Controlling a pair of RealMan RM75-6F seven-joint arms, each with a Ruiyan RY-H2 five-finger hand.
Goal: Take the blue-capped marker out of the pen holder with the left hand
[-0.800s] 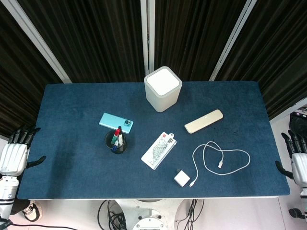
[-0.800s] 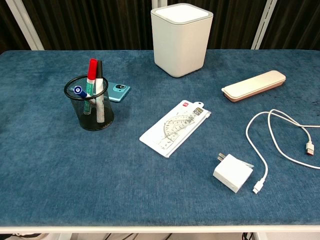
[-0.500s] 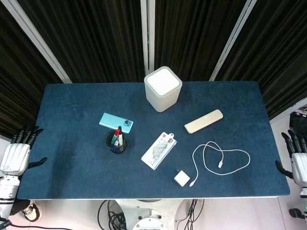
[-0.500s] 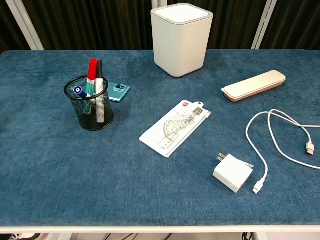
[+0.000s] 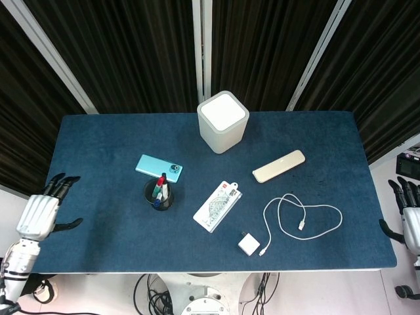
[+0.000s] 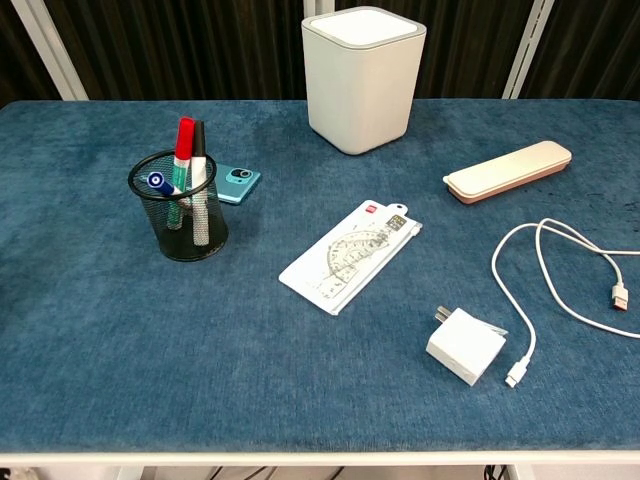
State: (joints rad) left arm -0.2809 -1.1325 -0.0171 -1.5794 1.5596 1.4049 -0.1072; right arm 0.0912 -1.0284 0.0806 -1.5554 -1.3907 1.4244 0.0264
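The black wire-mesh pen holder (image 6: 180, 210) stands upright on the blue felt-covered counter (image 6: 150, 340), left of centre. Inside it, the blue-capped marker (image 6: 160, 183) leans toward 9 o'clock, its cap at the holder's rim. A red-capped marker (image 6: 184, 140) and a black-capped marker (image 6: 199, 142) stand beside it in the same holder, both rising above the rim.

The left hand (image 5: 38, 215) is at the counter's left edge, at roughly 9 o'clock from the holder and well apart from it. Its fingers are spread and it holds nothing. The right hand (image 5: 411, 222) is off the counter's right edge, fingers extended and apart, also holding nothing. Neither hand shows in the chest view.

A teal smartphone (image 6: 238, 183) lies flat just behind the holder, at about 1 o'clock from it. A white square-topped bin (image 6: 362, 78) stands at 12 o'clock on the counter. A clear plastic sleeve holding a ruler set (image 6: 350, 255) lies near the centre. A beige pencil case (image 6: 508, 170) lies at 2 o'clock from the sleeve. A white charger plug (image 6: 465, 346) and its coiled white cable (image 6: 560, 285) lie at 4 o'clock.
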